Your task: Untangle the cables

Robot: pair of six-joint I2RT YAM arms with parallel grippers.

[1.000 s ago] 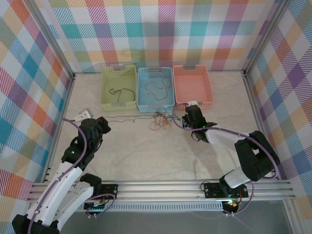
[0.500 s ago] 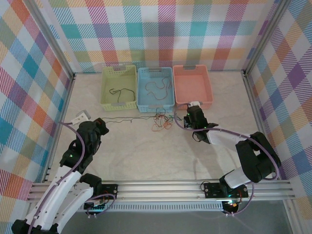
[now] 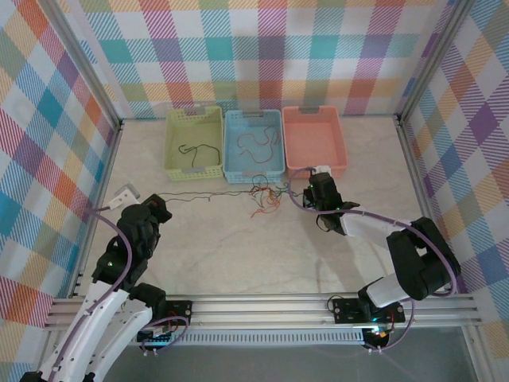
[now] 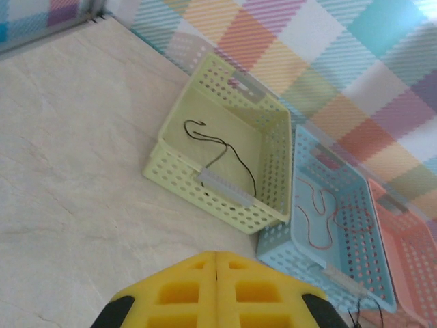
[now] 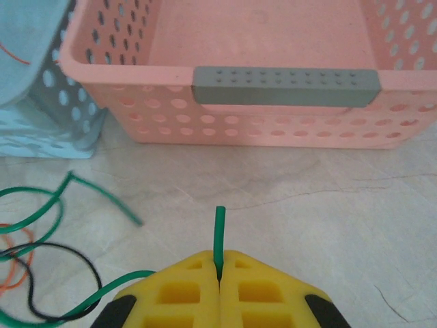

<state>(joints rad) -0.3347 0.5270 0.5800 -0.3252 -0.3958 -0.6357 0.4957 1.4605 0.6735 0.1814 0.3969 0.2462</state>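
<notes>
right claw (image 5: pixel 219 265) pinches green cable (image 5: pixel 220 229) before pink basket (image 5: pixel 123 61); left claw (image 4: pixel 216 263) pressed together; tangle (image 3: pixel 264 197) just before blue basket (image 3: pixel 253 171); marbled tabletop (image 3: pixel 238 247), plaid walls (image 3: pixel 278 48).

Three baskets (image 3: pixel 195 172), two arms (image 3: pixel 131 239), several thin cables (image 3: pixel 265 196)

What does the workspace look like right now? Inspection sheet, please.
Surface: pale stone-look table.
Job's things: wire tangle lies on the table in front of the blue basket. A long black wire runs from it toward the left gripper. The green basket holds a black wire, and the blue basket holds orange-red wires. No wire seen in the pink basket.
Clutter: nothing seen.
Grippers: left gripper fingers shut, grip on a wire not clear. Right gripper shut on a green wire.
Cables: purple-grey arm cables run along both arms.
Surroundings: plaid walls, metal rail at the near edge.
</notes>
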